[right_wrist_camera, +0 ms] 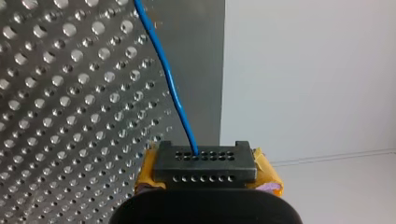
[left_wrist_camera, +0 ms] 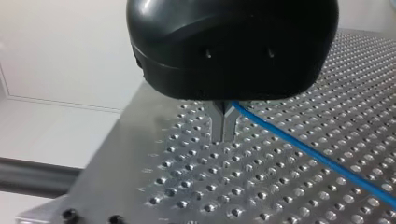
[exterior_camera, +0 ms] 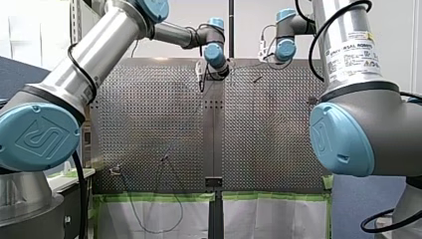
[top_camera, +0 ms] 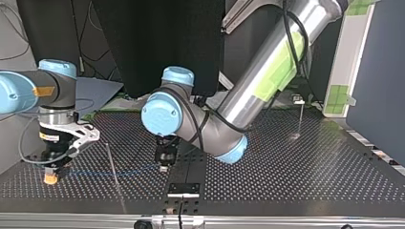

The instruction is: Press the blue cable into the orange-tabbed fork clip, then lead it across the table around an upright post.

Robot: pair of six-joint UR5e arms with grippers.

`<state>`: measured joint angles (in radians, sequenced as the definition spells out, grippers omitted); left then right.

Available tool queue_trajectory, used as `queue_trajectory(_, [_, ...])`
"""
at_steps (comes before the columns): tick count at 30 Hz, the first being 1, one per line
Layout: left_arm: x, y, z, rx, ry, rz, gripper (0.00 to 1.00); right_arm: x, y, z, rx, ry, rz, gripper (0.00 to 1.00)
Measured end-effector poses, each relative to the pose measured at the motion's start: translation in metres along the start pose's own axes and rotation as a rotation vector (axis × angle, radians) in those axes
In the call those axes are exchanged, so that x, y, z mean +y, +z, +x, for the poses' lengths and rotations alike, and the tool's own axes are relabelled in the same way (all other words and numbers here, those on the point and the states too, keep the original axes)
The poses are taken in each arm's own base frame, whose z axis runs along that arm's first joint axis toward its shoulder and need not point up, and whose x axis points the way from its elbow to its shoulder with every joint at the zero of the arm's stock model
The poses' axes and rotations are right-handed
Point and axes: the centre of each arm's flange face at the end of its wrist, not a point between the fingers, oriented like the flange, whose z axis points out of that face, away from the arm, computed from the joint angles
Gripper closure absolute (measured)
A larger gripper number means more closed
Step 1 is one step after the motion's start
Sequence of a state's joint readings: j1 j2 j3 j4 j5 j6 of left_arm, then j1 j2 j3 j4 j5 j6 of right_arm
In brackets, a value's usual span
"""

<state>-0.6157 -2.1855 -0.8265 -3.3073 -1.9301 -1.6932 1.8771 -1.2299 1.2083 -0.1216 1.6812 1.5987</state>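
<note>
Left pincer (left_wrist_camera: 224, 133): black, with two thin metal fingers (left_wrist_camera: 218, 123) pressed together on the blue cable (left_wrist_camera: 303, 151). Its tips were close to the desk (left_wrist_camera: 201, 191).
Right pincer (right_wrist_camera: 205, 156): the blue cable ran up to its tip and ended there. I could not tell if it was open or closed.
Blue cable: in the top view it was a faint blue line just above the desk. It went from the right pincer at the view's left to the left pincer near the middle. In the left wrist view it came out from between the fingers and ran off to one side over the holes.
Thin rod (top_camera: 114, 171): stood on the desk between the two pincers in the top view. The cable crossed it, but I could not tell on which side.
Upright post (top_camera: 300, 114): stood at the top view's right, well apart from the cable and both pincers.
Desk: grey metal, full of small holes.
</note>
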Motion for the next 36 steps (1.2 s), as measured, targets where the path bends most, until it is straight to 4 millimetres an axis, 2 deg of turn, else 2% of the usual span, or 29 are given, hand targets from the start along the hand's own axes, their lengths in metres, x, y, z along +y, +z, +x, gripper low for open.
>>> queue_trajectory(10, [-0.016, 0.011, -0.011, -0.042, -0.021, 0.015, 1.00, 0.017, 0.005, -0.002, -0.008, -0.004, -0.008, 1.00])
queue_trajectory(17, [-0.023, 0.014, -0.034, -0.093, -0.044, 0.025, 1.00, 0.028, 0.009, -0.004, -0.011, -0.004, -0.005, 1.00])
queue_trajectory(24, [-0.040, 0.017, -0.033, -0.095, -0.046, 0.045, 1.00, 0.034, 0.012, -0.007, -0.016, 0.010, 0.001, 1.00])
queue_trajectory(32, [-0.053, 0.011, -0.059, -0.150, -0.070, 0.065, 1.00, 0.039, 0.019, -0.027, -0.046, 0.010, -0.006, 1.00])
queue_trajectory(36, [-0.050, 0.014, -0.051, -0.137, -0.063, 0.062, 1.00, 0.040, 0.022, -0.035, -0.057, 0.010, -0.006, 1.00])
